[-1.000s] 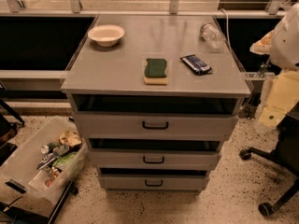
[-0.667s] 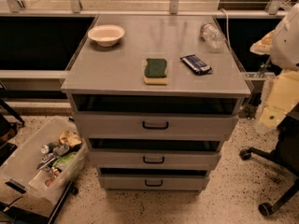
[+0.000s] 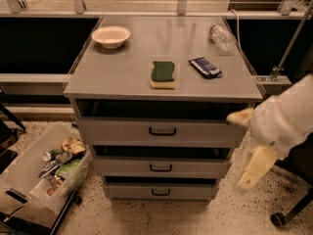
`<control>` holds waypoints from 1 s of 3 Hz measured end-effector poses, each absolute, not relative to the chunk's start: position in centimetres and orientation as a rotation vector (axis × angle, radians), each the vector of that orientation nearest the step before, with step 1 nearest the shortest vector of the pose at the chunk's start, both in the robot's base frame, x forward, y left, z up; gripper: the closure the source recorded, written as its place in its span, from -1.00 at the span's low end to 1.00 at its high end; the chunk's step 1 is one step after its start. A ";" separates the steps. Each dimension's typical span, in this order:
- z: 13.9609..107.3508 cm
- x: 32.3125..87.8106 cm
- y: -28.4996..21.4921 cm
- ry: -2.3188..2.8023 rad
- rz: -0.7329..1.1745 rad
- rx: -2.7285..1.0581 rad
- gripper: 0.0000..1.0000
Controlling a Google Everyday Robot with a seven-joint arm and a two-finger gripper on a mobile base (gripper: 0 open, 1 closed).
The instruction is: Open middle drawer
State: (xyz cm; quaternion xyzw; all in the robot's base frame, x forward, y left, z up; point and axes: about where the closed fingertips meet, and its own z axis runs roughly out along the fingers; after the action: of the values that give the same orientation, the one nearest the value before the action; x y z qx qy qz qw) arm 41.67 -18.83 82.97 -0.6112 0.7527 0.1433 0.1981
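Observation:
The grey cabinet (image 3: 122, 77) has three drawer fronts stacked one under another. The middle drawer (image 3: 122, 166) is the second one, with a small black loop handle (image 3: 160, 168) at its centre. A dark gap shows above its front. My gripper (image 3: 255, 163) hangs at the end of the white arm (image 3: 288, 119), blurred, just off the cabinet's right front corner, level with the top drawer (image 3: 112, 130) and the middle one. It touches no handle. The bottom drawer (image 3: 127, 191) sits below.
On the cabinet top lie a white bowl (image 3: 111, 35), a green and yellow sponge (image 3: 162, 74), a blue packet (image 3: 205, 67) and a clear plastic bottle (image 3: 222, 36). A clear bin of trash (image 3: 46, 168) stands on the floor at the left. A chair wheel (image 3: 279, 219) is at the lower right.
The arm with the gripper has swung down and to the left, from beside the cabinet's right edge to its right front corner. The drawers and the things on top have not moved.

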 end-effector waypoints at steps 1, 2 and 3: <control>72.7 39.0 -14.3 1.946 0.745 -1.587 -1.00; 65.3 35.0 -10.0 1.802 0.961 -1.412 -1.00; 59.5 32.1 -8.3 1.648 1.058 -1.387 -1.00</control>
State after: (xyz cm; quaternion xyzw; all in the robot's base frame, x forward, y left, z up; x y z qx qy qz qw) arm 32.06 -8.35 59.48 -0.5385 0.6401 0.4110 0.3623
